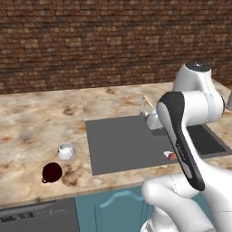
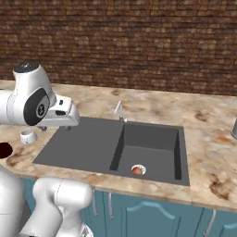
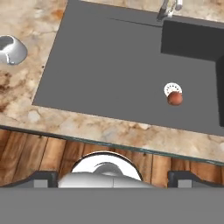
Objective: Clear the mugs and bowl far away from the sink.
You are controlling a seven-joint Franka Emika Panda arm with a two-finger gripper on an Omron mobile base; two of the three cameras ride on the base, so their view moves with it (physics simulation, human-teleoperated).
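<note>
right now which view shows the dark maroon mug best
The left base view: the small dark maroon mug stands whole on the counter, near the front edge, just in front of the white mug. The right base view catches more than half of it, cut off at its left edge.

words: none to read | numbers: none | arm [image 1: 181, 140]: tiny marks, too blurry | dishwasher panel [image 1: 38, 216]: small marks, too blurry

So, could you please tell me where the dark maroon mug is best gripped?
Probably by its rim, from straight above: the maroon mug stands upright with its mouth open upward, clear of the white mug, and its small handle pokes out low at the front-left.
</note>
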